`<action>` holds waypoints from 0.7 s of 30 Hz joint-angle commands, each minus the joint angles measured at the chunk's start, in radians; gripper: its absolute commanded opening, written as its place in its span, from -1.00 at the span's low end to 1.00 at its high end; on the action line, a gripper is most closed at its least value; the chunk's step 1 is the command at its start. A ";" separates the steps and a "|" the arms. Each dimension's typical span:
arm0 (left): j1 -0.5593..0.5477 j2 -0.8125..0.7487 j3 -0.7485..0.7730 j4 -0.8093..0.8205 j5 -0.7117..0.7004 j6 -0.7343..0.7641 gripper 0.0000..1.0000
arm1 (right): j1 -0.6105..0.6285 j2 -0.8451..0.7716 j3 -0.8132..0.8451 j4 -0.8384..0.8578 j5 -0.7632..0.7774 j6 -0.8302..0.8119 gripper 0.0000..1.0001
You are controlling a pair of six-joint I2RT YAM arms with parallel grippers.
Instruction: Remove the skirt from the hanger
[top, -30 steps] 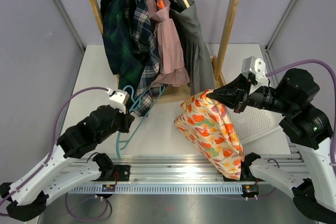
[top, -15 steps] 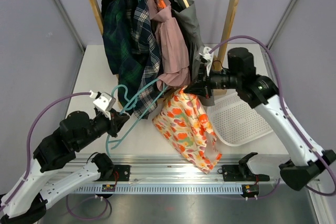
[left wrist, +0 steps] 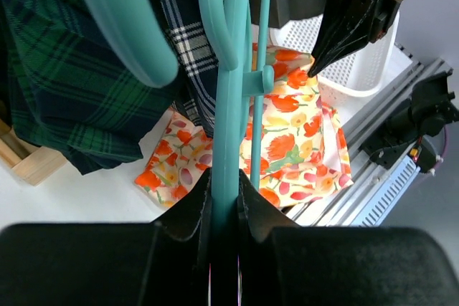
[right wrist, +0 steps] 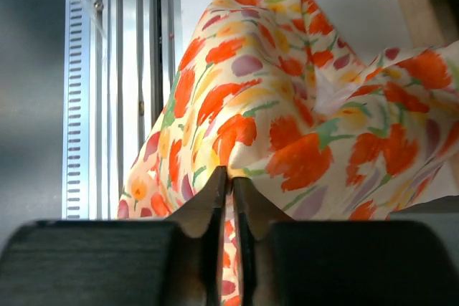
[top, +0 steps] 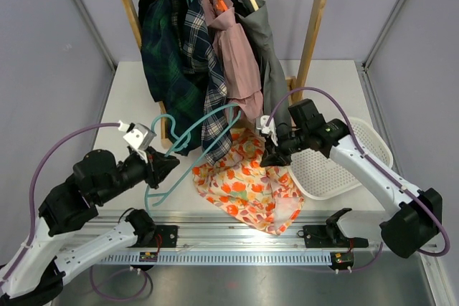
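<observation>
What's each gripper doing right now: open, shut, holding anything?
Left gripper: shut on the teal hanger.
Right gripper: shut on a fold of the floral skirt.

Two arms in black and white, each trailing a purple cable.

The left arm (top: 100, 177) and right arm (top: 366, 170) share one build: chunky, rounded, matte black joint housings linked by smooth white shells. A purple cable (top: 47, 163) loops off the left arm in a wide arc, and a second purple cable (top: 305, 89) arches over the right arm and follows its white link. A small white camera block (top: 136, 136) sits on the left wrist. The left claw (top: 166, 165) and right claw (top: 268, 158) are black, each with two slim fingers tapering to narrow tips. From the wrist cameras their roots look broad, dark and blurred.
</observation>
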 commanded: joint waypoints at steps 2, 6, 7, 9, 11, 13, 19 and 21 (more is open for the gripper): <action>0.002 0.066 0.068 -0.006 0.084 0.052 -1.00 | 0.005 -0.058 0.001 -0.026 0.003 -0.121 -0.53; 0.002 0.112 0.121 -0.059 0.111 0.105 -1.00 | -0.014 -0.108 0.085 -0.181 0.007 -0.186 0.03; 0.002 0.125 0.127 -0.079 0.125 0.118 -1.00 | -0.021 -0.139 0.106 -0.214 0.006 -0.200 0.12; 0.002 0.134 0.132 -0.092 0.160 0.164 -1.00 | -0.026 -0.165 0.170 -0.327 0.021 -0.248 0.33; 0.002 0.152 0.134 -0.104 0.199 0.211 -1.00 | -0.029 -0.185 0.214 -0.404 0.035 -0.266 0.41; 0.002 0.178 0.138 -0.118 0.243 0.245 -1.00 | -0.034 -0.183 0.290 -0.536 0.046 -0.292 0.46; 0.002 0.253 0.160 -0.147 0.330 0.417 -1.00 | -0.064 -0.213 0.404 -0.618 0.000 -0.286 0.84; 0.002 0.284 0.172 -0.144 0.358 0.467 -1.00 | -0.064 -0.210 0.395 -0.586 -0.006 -0.279 0.85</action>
